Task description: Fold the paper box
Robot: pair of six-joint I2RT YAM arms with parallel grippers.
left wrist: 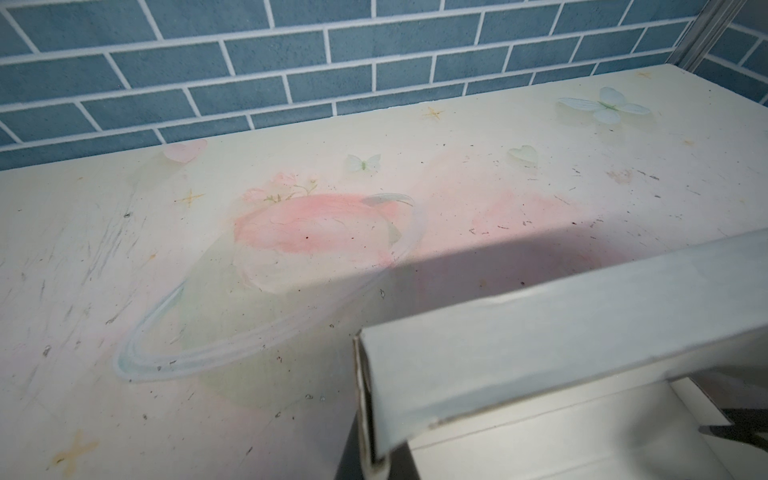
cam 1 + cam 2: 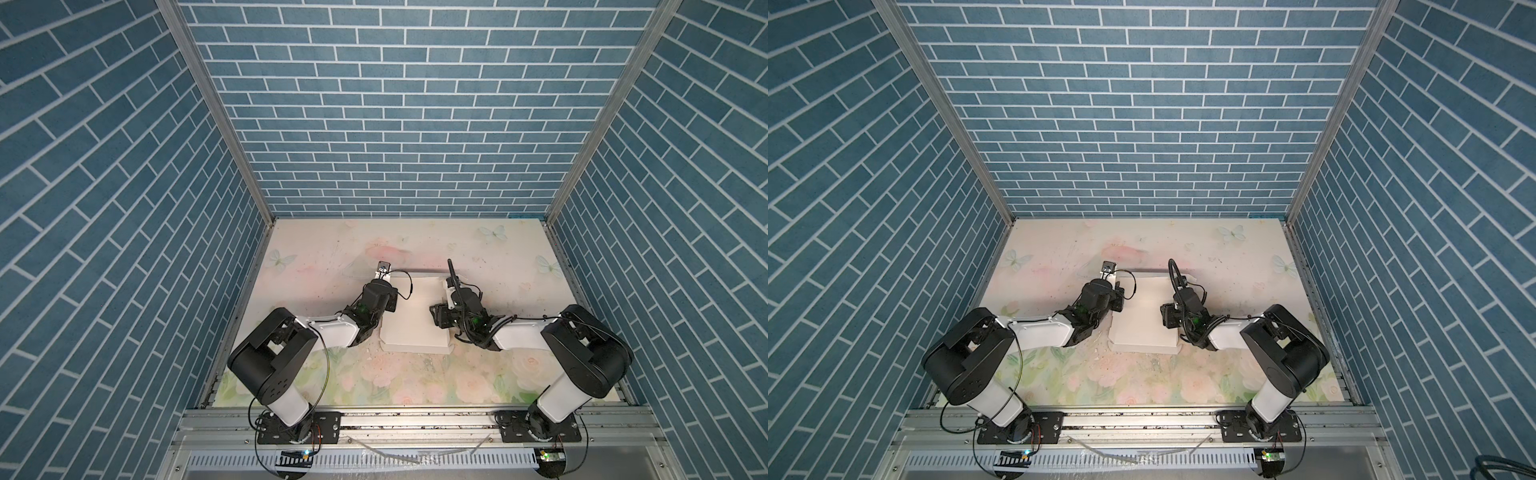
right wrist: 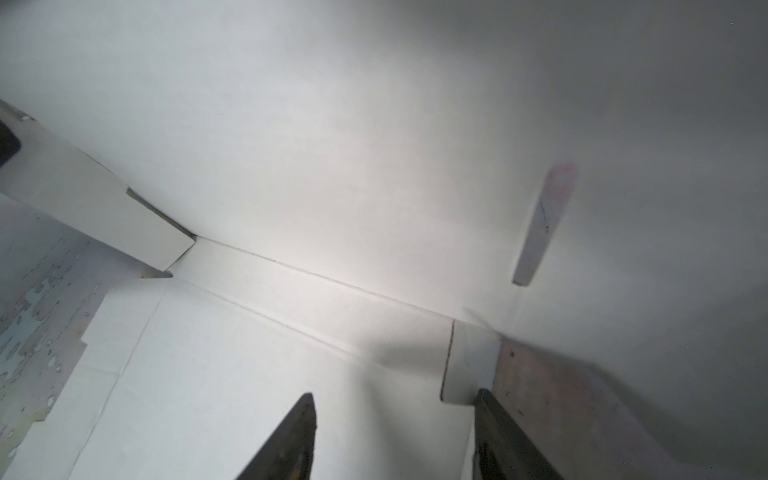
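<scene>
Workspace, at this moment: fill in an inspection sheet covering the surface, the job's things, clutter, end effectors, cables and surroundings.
surface: floral table, scuffed and speckled with dark marks.
job's things: paper box, white, mid-table between the arms, far flap raised.
clutter: nothing seen.
end effectors: left end effector shut on a corner of the far flap; right end effector open, fingers apart above the box's panel.
cables: black cables loop at both wrists.
surroundings: blue brick-pattern walls on three sides; metal rail along the front.
</scene>
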